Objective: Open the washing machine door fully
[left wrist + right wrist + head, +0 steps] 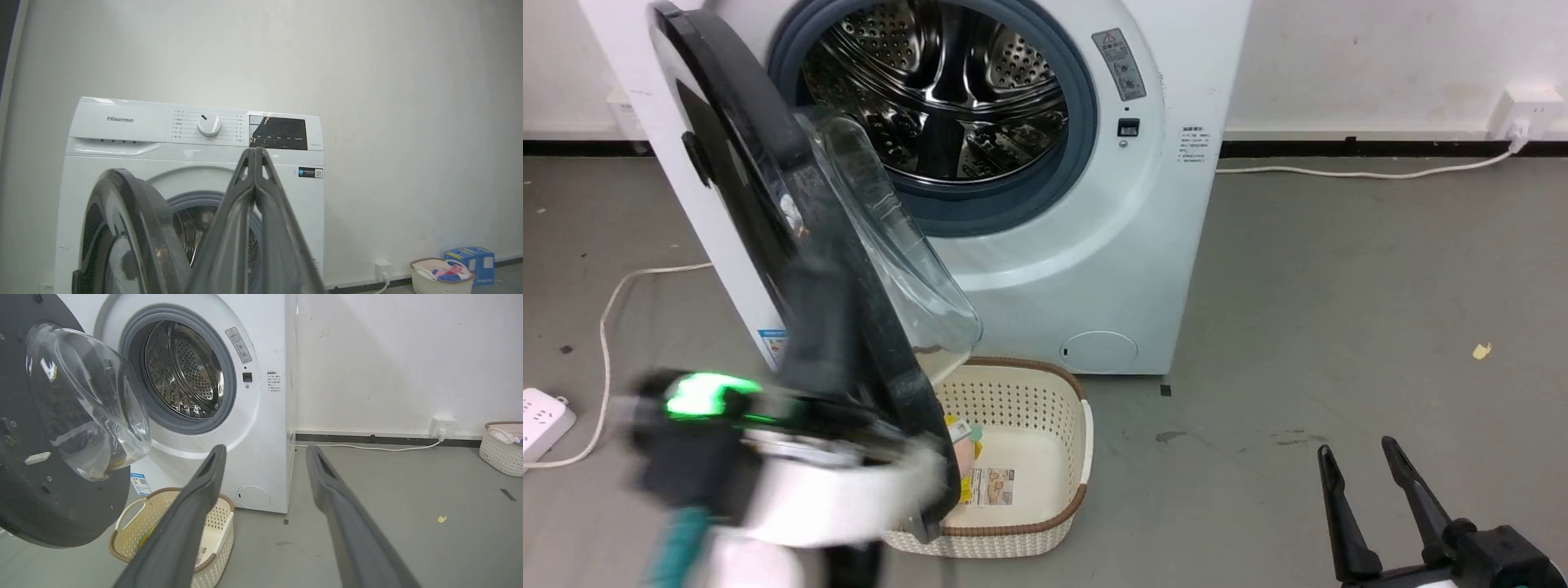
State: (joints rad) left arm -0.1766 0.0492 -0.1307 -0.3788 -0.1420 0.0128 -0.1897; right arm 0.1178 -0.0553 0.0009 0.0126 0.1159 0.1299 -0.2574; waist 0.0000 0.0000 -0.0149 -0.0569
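A pale perforated basket point(1045, 408) sits on the floor point(1339, 286) just in front of the washer point(1143, 245), under the lower edge of the door point(743, 163). In it lie a flat labelled packet point(990, 486) and some yellow and pink items point(968, 441), partly hidden by the door. A second basket point(441, 281) stands well off by the wall and holds coloured cloth, with a blue box point(470, 257) just behind it.

The door stands partly open, swung out on the washer's left side and turned nearly edge-on to the head camera. Its glass bowl point(890, 245) bulges toward the steel drum point(939, 82), whose mouth is uncovered. A wide stretch of grey floor lies right of the washer, with a white cable point(1339, 173) along the wall. A power strip point(543, 416) lies at the far left.

The left arm point(792, 490) is blurred at the lower left, close against the door's lower outer edge; contact cannot be told. In the left wrist view the left pincer point(255, 152) has its fingers pressed together on nothing, pointing up at the control panel, with the door's rim to its left. The right pincer point(1357, 451) is low at the lower right, its fingers spread and pointing toward the washer, well apart from the door.
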